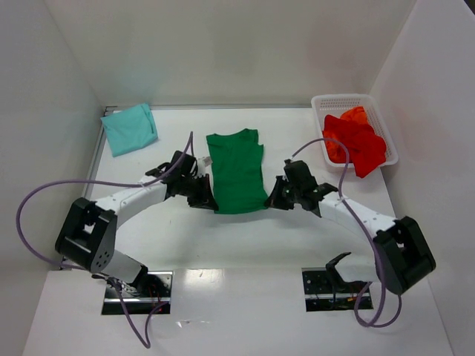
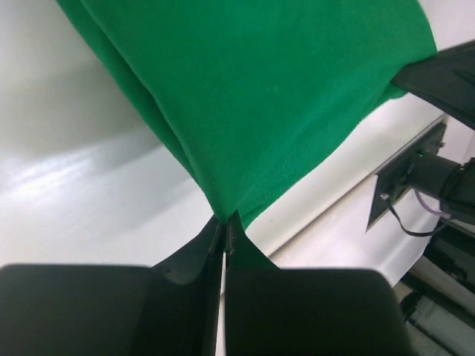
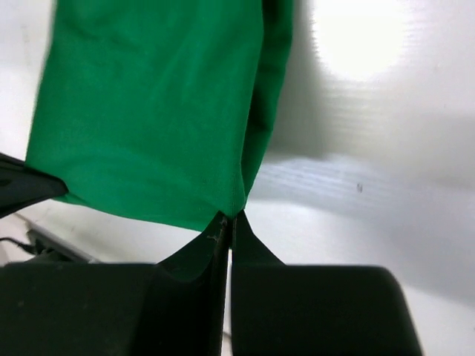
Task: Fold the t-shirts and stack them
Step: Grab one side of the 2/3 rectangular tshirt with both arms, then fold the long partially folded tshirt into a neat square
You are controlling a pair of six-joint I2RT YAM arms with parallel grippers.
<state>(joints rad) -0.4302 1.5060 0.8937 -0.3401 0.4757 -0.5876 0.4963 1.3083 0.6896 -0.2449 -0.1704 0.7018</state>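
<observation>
The green shirt [image 1: 236, 172], in the middle of the frame, is pinched tight at its bottom corners by the left gripper [image 2: 224, 227] and right gripper [image 3: 230, 222]. Little cloth is held; a corner could be lost if pulled unevenly.

My left claw [image 1: 210, 202] and right claw [image 1: 272, 202] pinch the near corners of the green t-shirt [image 1: 237, 170], so my arms block both its sides at that end. Nearer than the green t-shirt the bench [image 1: 245, 241] lies open between my bases, and a bare strip runs beyond its collar. Far left of it the teal t-shirt [image 1: 130, 127] fills the corner; far right stands the basket [image 1: 330, 100], with red t-shirts [image 1: 355, 141] spilling over the rim.
</observation>
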